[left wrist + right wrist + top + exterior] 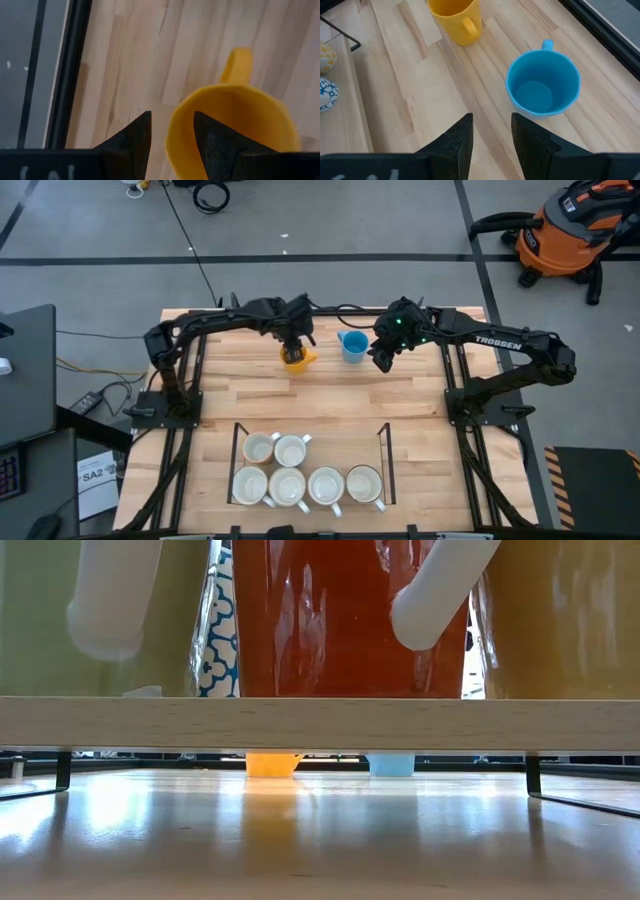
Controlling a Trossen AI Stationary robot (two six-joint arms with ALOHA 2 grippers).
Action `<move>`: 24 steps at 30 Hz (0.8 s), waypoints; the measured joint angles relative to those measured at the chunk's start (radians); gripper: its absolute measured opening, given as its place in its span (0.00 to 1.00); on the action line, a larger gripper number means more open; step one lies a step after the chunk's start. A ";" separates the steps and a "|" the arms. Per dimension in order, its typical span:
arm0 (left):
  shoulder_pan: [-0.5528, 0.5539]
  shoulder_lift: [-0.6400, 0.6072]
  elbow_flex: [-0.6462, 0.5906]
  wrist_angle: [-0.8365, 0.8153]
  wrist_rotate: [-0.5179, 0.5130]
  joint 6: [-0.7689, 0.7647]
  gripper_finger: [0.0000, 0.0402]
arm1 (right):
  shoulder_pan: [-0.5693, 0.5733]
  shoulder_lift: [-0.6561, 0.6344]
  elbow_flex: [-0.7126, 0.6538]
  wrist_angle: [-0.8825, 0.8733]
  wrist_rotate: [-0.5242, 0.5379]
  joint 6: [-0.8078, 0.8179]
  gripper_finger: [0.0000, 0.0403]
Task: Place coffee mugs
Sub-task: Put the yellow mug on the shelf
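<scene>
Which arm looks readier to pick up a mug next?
The left. Its tool already straddles the yellow mug's rim, one finger inside. The right tool is open but short of the blue mug, touching nothing.

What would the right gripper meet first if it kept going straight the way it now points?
Probably bare table. The right gripper is open, and the blue mug sits just to one side of its line, though depth is unclear, so one finger might clip the rim.

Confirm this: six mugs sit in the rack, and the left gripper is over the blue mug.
Not quite. The left gripper is over the yellow mug, as the high view shows. The blue mug stands beside the right gripper. Six mugs do sit in the rack.
</scene>
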 joint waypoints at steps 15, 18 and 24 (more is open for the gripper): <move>-0.003 0.090 0.000 -0.003 -0.008 -0.120 0.32 | 0.003 0.000 0.000 0.002 -0.002 0.000 0.35; -0.007 0.090 0.000 -0.005 -0.010 -0.158 0.25 | 0.003 0.000 0.000 0.003 -0.002 0.000 0.35; -0.022 0.088 0.003 -0.032 0.003 -0.284 0.10 | 0.003 0.000 0.000 0.003 -0.002 0.002 0.35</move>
